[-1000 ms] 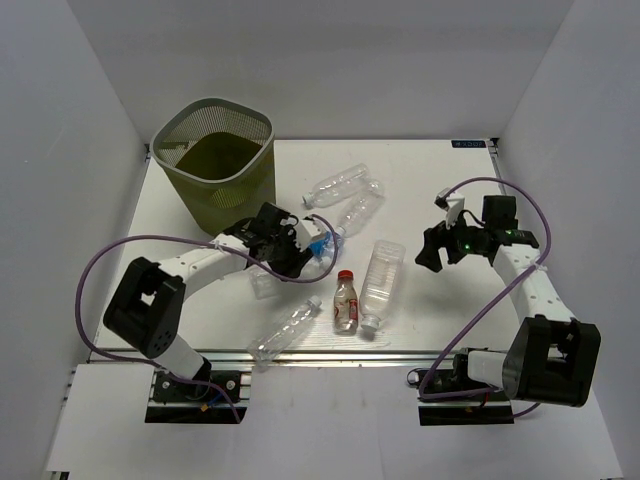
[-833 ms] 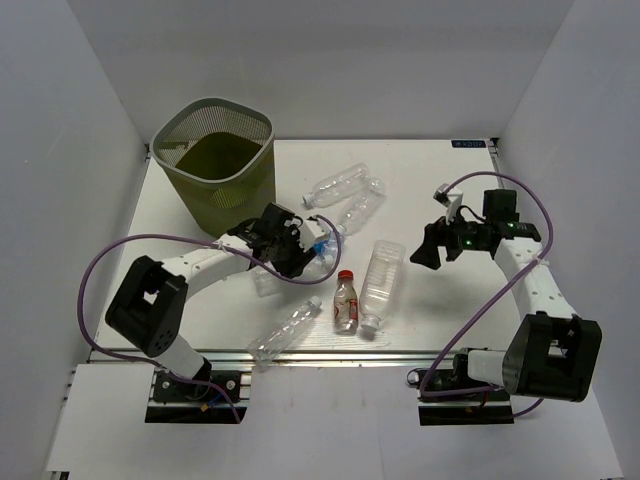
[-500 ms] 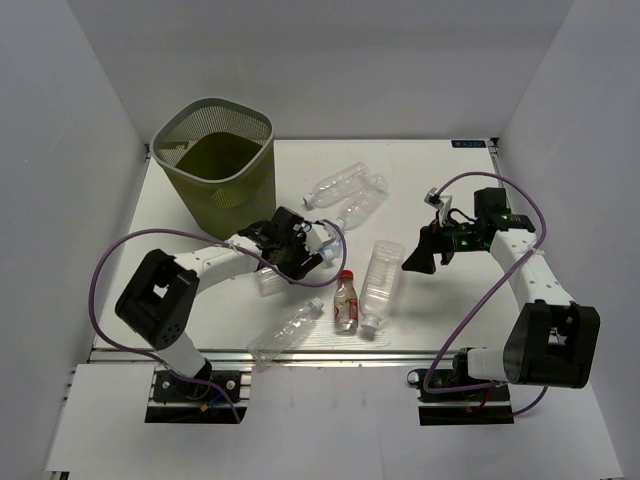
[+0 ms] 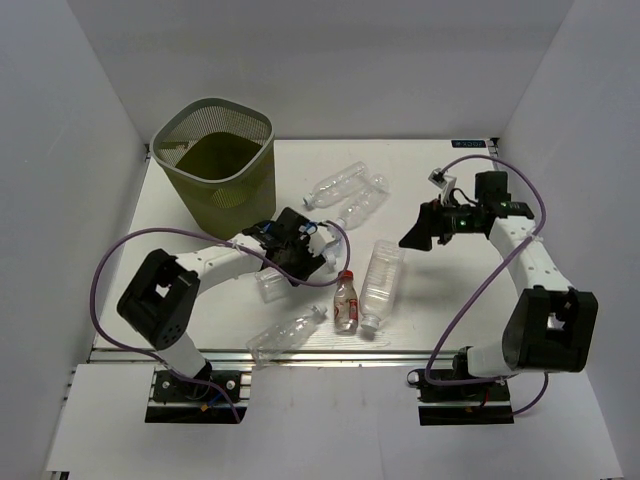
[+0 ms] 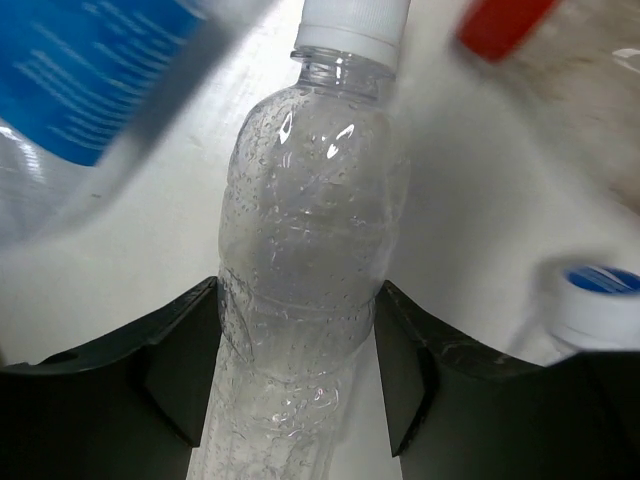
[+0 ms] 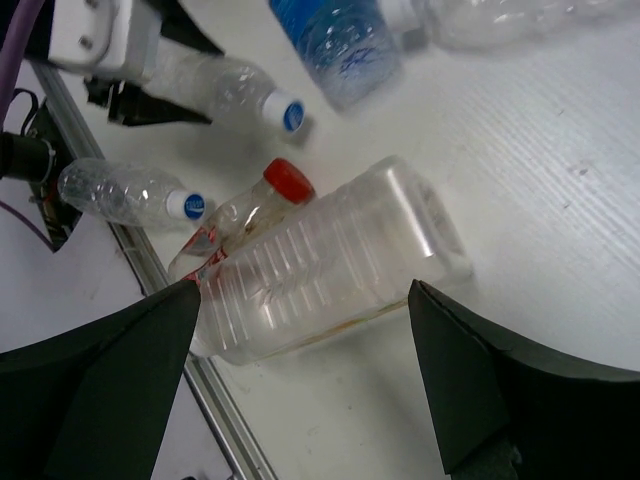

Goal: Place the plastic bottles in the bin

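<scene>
**While the right tool [image 6: 305,290] is held wide apart, a clear bottle [image 5: 305,220] is bracketed by the left tool [image 5: 300,290]**

Where the white bench [image 4: 410,165] reaches its far left corner, the olive wire-mesh bin [image 4: 230,190] is stood upright; what lies inside it cannot be made out. Every bottle that can be seen is laid on the bench, outside the bin.

The left tool is lowered to the bench near the bin, toward the middle. The white-capped clear bottle is seen between its two fingers [image 5: 185,370], which are set close against the bottle's sides. Whether the bottle is actually clamped cannot be told.

The right tool is held above the bench with nothing between its fingers. In the right wrist view a large ribbed bottle [image 6: 330,270], laid on its side, is framed between them.

Just beside that one a smaller red-capped bottle [image 6: 250,215] is laid, its cap near the cap of the bracketed bottle. A blue-labelled bottle [image 6: 340,40] is found next to the left tool. Farther back a far bottle [image 4: 337,183] and its neighbour [image 4: 362,203] are laid side by side, and a front bottle [image 4: 285,335] is laid near the bench's near edge.
</scene>
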